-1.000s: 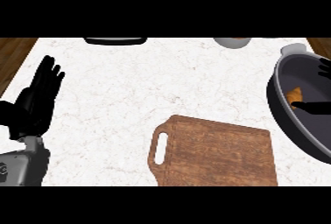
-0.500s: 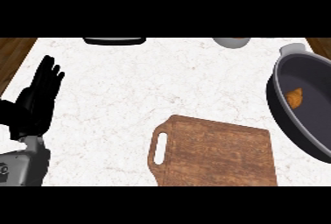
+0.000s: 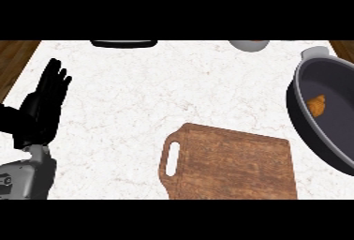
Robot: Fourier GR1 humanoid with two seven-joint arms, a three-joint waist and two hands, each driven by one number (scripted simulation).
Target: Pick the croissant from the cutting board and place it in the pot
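Note:
An orange-brown croissant [image 3: 318, 105] lies inside the dark grey pot [image 3: 304, 119] at the right edge of the head view. The wooden cutting board [image 3: 232, 164] with a handle slot lies bare at the lower centre of the white marble counter [image 3: 166, 89]. At the left edge my left hand [image 3: 43, 108] rests open with its fingers pointing up, well apart from the board. No part of my right hand shows.
A black object [image 3: 123, 43] sits at the counter's far edge, left of centre. A grey bowl-like item [image 3: 249, 45] stands at the far edge toward the right. Brown wood shows beyond the counter's top corners.
One second ago my right hand was over the pot by the croissant; it has since withdrawn out of view. The croissant stays in the pot. My left hand has not moved.

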